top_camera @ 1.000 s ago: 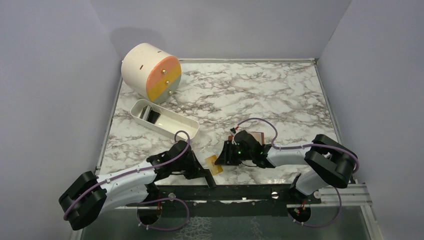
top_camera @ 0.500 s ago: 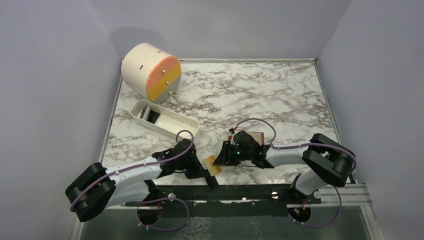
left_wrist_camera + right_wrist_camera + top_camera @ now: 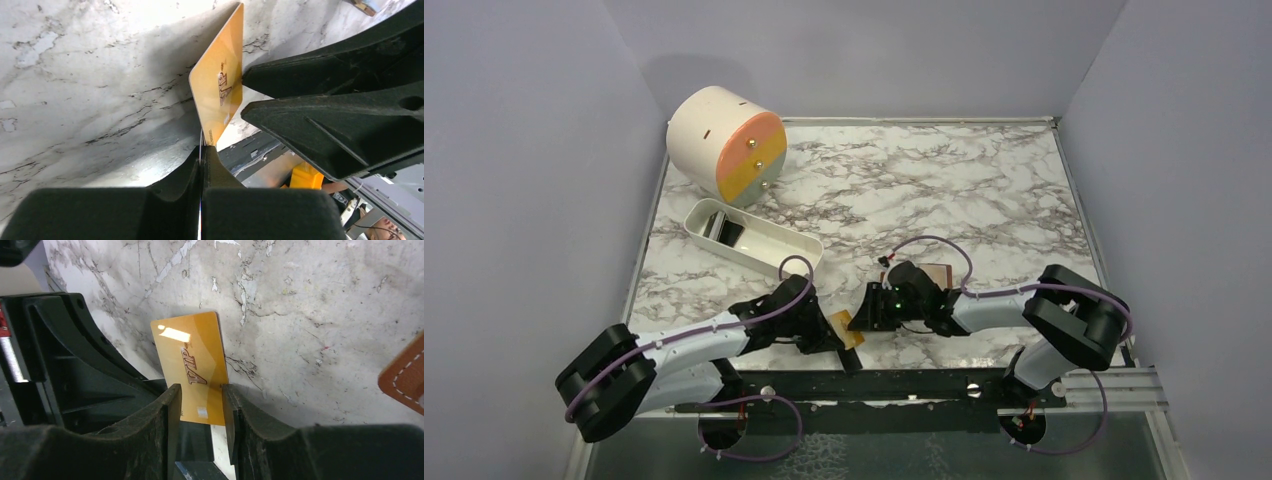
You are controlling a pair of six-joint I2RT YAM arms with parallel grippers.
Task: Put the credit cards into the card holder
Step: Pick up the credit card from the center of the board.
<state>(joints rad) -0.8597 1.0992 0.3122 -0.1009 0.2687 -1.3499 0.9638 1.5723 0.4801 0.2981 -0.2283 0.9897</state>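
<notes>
My left gripper (image 3: 836,336) is shut on the lower edge of the orange-yellow credit card (image 3: 850,328) and holds it on edge just above the marble near the front edge. In the left wrist view the card (image 3: 220,90) stands up from my shut fingertips (image 3: 202,152). My right gripper (image 3: 865,316) is open, and its fingers (image 3: 340,120) point at the card from the right. In the right wrist view the card (image 3: 192,365) shows between my spread jaws (image 3: 200,390). The brown card holder (image 3: 940,274) lies behind the right wrist, and its corner shows (image 3: 406,374). Dark cards (image 3: 721,229) lie in the tray.
A white oblong tray (image 3: 769,246) stands at the left middle. A cream cylinder with an orange, yellow and grey face (image 3: 727,145) lies at the back left. The black front rail (image 3: 904,385) runs just below the card.
The left arm has drawn in and shifted slightly, keeping the card in its grip. The right gripper has edged left, closer to the card.
</notes>
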